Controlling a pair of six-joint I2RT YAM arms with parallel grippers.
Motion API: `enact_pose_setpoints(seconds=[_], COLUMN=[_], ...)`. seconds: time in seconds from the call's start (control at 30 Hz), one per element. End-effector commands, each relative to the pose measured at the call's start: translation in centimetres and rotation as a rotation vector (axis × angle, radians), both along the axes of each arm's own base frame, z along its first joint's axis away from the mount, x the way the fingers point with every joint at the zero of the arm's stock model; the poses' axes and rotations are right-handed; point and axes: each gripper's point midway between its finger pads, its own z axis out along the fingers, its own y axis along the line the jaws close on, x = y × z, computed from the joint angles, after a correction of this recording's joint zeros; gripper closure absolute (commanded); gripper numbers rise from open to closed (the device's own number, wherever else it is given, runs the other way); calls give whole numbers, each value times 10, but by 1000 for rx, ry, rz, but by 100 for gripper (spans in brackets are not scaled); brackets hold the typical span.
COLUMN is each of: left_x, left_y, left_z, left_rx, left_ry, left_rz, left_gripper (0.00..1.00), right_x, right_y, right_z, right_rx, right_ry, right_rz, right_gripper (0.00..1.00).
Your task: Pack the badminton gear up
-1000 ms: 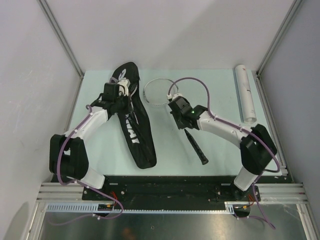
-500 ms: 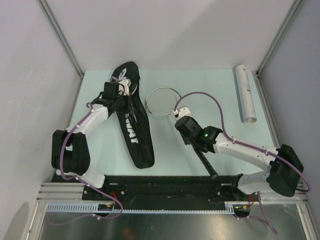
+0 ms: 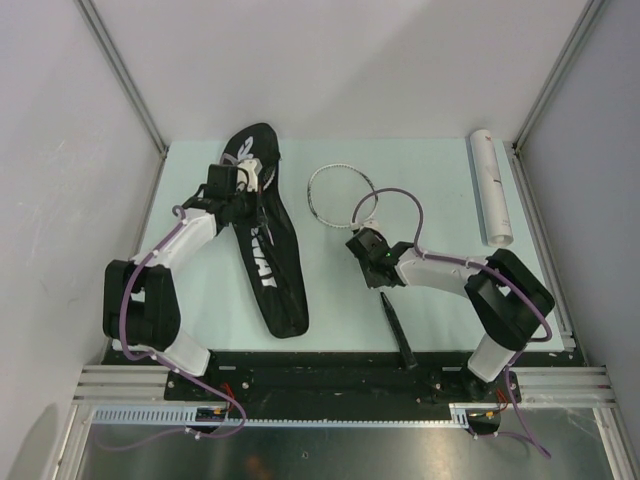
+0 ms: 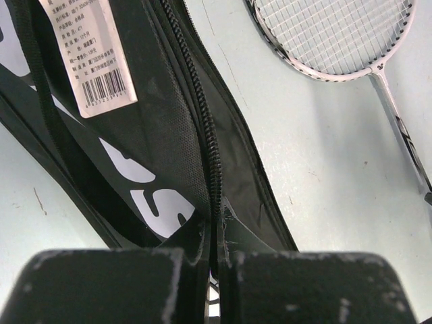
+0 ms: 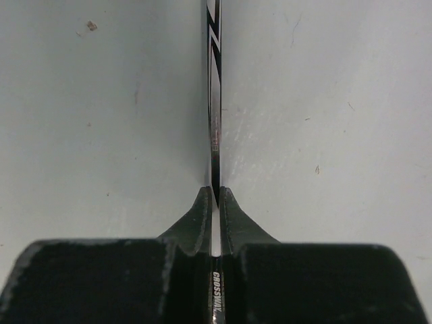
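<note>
The racket (image 3: 336, 195) lies on the pale table (image 3: 440, 170) just right of centre. Its round head is toward the far side and its black handle (image 3: 397, 335) points back toward the arm bases, so its long axis runs far-left to near-right. The right gripper (image 5: 214, 196) is clamped on the thin shaft, fingers shut tight either side of it, between head and handle. This arm is plainly the nearer one and already has the racket. The long black bag (image 3: 268, 255) lies to the left of the racket, its length running nearly the same way, with a strip of bare table between the two. The left gripper (image 4: 212, 233) is pinched shut on the bag's edge right at the zipper (image 4: 202, 121), in the bag's far half. In the left wrist view that zipped edge faces the racket head across open table. I judge the coming move to turn on carrying the racket sideways to the left and sliding it lengthwise into that held edge; how wide the mouth gapes I cannot tell. The end of the handle sits close to the table's near edge and the black base rail, so there is little room to draw back that way. The far side and the middle are open. A white tube (image 3: 490, 190) lies along the right edge, its near end close beside the right arm's elbow.
</note>
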Motion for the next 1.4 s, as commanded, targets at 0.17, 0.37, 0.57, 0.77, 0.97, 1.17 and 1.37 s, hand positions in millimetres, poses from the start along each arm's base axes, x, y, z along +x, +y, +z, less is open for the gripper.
enact_pose_setpoints(seconds=[0.17,0.37,0.57,0.77,0.97,1.17,1.37], left_x=[0,-2,-4,0,15,19,18], left_y=[-14,-16,-20,-18,-7,6,3], left_z=[33,38,35,25,21,20,19], left_rx=[-69,-86,-98,-78,-65,-77,-94], left_ry=[-83,-87,-77,-51,-30,-19,-5], left_rz=[-50,-53,-67,-37,56,100,80], left_gripper=[99,100,99,100,100,100,100], right_x=[-23,-31,-18,6,18,0,-18], right_y=[-4,-1,6,-2,-9,8,8], right_z=[-1,-3,-22,-18,56,93,92], right_rx=[-20,-2,-1,-29,-125,49,21], right_ry=[156,229,255,181,-158,-305,-304], right_rz=[-2,15,30,23,17,99,133], right_gripper=[55,60,75,100,100,100,100])
